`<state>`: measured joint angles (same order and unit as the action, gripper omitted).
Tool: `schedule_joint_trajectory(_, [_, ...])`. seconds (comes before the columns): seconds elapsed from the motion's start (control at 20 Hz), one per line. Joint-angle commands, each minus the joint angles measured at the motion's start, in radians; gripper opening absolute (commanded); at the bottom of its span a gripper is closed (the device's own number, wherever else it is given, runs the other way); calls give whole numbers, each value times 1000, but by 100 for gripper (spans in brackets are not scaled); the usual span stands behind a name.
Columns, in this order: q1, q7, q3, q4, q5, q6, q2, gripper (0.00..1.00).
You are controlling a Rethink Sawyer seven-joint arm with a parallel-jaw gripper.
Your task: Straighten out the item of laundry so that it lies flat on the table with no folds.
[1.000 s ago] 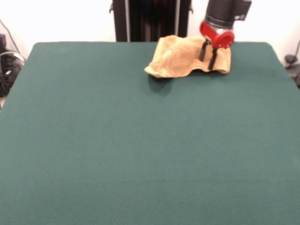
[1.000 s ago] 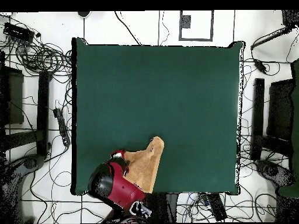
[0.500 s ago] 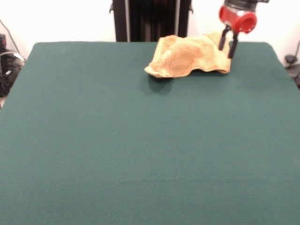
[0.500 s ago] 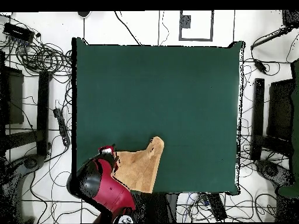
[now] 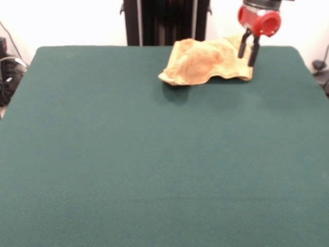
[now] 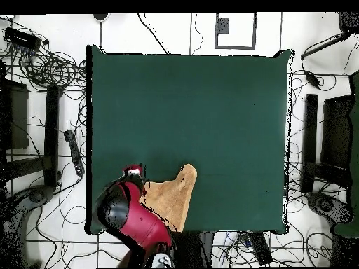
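The two dark fingers are standing wide apart with nothing between them, the gripper [image 5: 248,51] hanging over the right end of the rumpled yellow-orange towel [image 5: 205,63]. The towel is lying bunched at the far edge of the green table [image 5: 154,154], nearest the robot's pedestal.

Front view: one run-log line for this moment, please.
towel: bunched, far table edge | gripper: open, at towel's right end | flat: no
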<state>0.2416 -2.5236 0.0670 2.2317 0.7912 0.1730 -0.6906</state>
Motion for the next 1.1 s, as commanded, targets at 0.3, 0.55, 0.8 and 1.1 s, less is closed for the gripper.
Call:
schedule_joint_trajectory(0.3, [-37, -142, -70, -92, -38, -5, 137, 100])
schedule_joint_trajectory(0.55, [-74, -194, -124, -78, -66, 0, 120, 100])
schedule_joint_trajectory(0.8, [-60, -209, -119, -80, -57, -8, 107, 100])
schedule_joint_trajectory(1.1, [-16, -156, -68, -119, -28, -25, 167, 100])
